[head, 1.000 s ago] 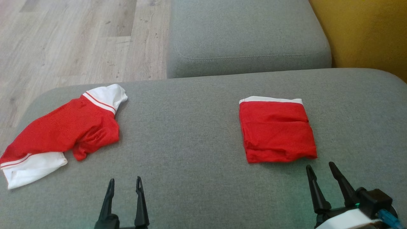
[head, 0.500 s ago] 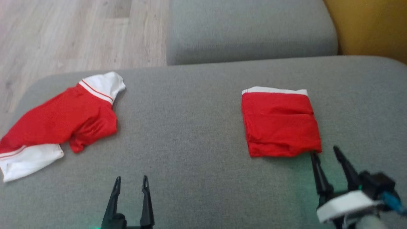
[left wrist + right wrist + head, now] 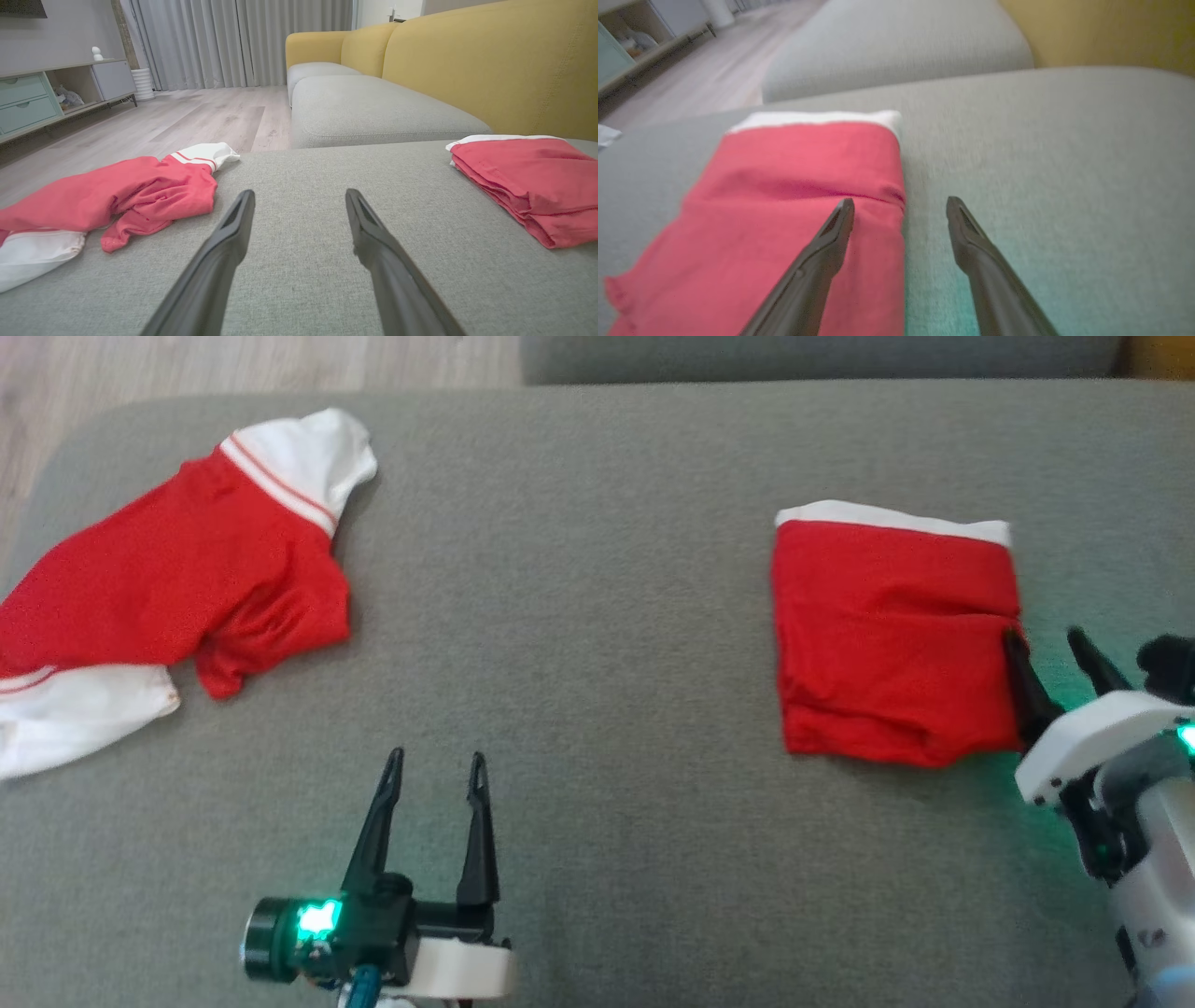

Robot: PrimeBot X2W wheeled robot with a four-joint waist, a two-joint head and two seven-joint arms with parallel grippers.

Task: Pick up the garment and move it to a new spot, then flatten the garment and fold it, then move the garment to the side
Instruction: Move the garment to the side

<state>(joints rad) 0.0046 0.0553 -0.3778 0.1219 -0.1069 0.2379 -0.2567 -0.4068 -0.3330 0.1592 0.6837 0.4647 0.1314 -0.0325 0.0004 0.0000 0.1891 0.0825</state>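
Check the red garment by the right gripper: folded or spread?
Folded. The red garment lies as a neat rectangle, stacked layers showing along its edge in the left wrist view, white band at the far end.

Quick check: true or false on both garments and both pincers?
1. The folded garment lies on the right of the cushion. True.
2. The right pincer is shut on it. False: open, one finger over the garment's right edge, the other over cushion.
3. The crumpled garment lies at the left. True.
4. The left pincer holds the crumpled garment. False: it is open over bare cushion, apart from it.
5. The folded garment's white band faces the robot. False: it lies at the far edge.
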